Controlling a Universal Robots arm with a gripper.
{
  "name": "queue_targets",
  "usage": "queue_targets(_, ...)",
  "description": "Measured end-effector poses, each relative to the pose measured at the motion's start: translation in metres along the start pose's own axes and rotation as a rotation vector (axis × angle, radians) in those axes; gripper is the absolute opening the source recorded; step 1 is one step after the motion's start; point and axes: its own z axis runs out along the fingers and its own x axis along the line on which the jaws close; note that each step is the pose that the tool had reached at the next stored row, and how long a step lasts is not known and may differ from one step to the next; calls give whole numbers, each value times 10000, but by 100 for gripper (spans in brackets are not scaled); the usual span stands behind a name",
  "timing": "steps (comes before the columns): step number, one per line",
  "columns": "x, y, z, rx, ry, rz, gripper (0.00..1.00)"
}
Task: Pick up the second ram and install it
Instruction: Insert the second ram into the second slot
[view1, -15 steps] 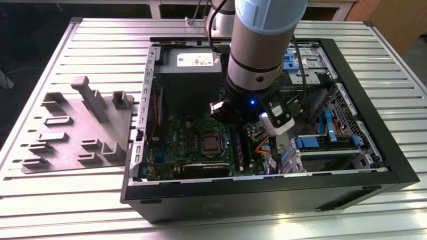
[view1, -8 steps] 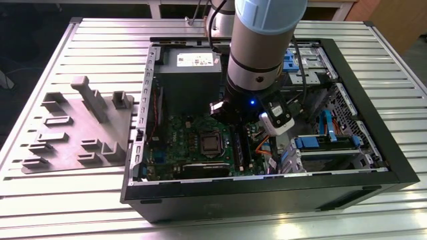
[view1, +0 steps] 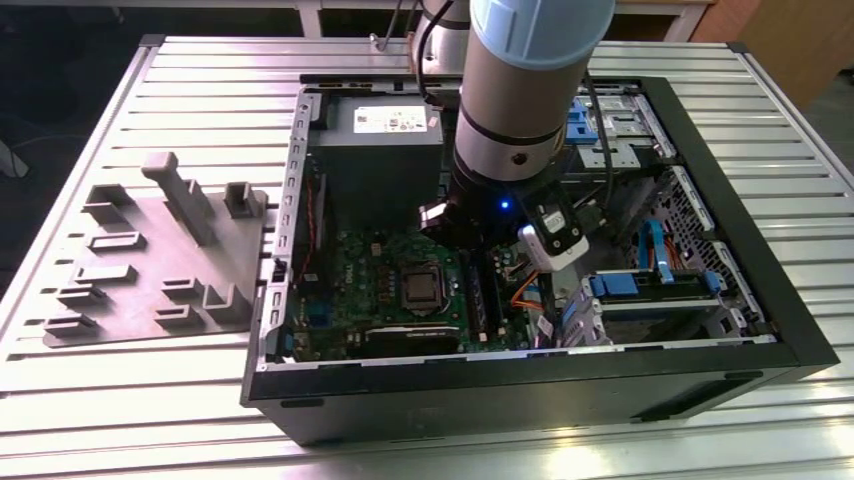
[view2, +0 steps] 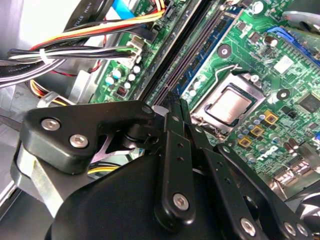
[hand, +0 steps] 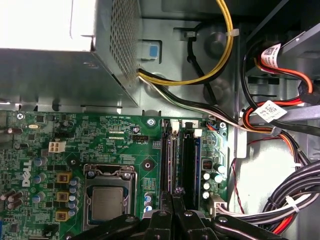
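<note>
Deep inside the open computer case (view1: 534, 385), my arm (view1: 514, 120) reaches down over the motherboard (view1: 387, 290). In both wrist views the black fingers of my gripper (hand: 174, 196) (view2: 178, 104) are drawn together just above the long memory slots (hand: 189, 160). The second ram (hand: 171, 160) appears edge-on as a thin stick that runs out from between the fingertips. It stands along the slot beside the processor socket (hand: 106, 202). How deep it sits in the slot is hidden.
A metal power supply box (hand: 50, 65) borders the board. Bundles of coloured and black cables (hand: 280, 125) crowd the side of the slots away from the processor socket. Blue drive bays (view1: 654, 285) fill the exterior view's right. A grey fixture tray (view1: 160, 260) lies outside the case.
</note>
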Motion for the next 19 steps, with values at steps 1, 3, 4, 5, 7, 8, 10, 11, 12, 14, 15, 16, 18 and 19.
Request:
queue_targets(1,0,0,1,1,-2,44,12)
queue_targets(3,0,0,2,3,-8,138,12)
queue_targets(4,0,0,2,3,-11,186,12)
queue_targets(5,0,0,3,4,-13,225,12)
queue_targets(7,0,0,3,4,-14,250,12)
queue_targets(8,0,0,3,4,-15,251,12)
queue_targets(10,0,0,5,-14,-17,269,12)
queue_targets(11,0,0,7,-23,-20,311,12)
queue_targets(12,0,0,7,-27,-21,343,12)
queue_targets(14,0,0,7,-27,-21,350,12)
queue_targets(15,0,-1,7,-26,-20,352,12)
queue_targets(16,0,-1,8,-26,-20,353,12)
queue_targets(18,-2,-1,11,-26,-21,355,12)
queue_targets(19,-5,-2,12,-27,-22,357,12)
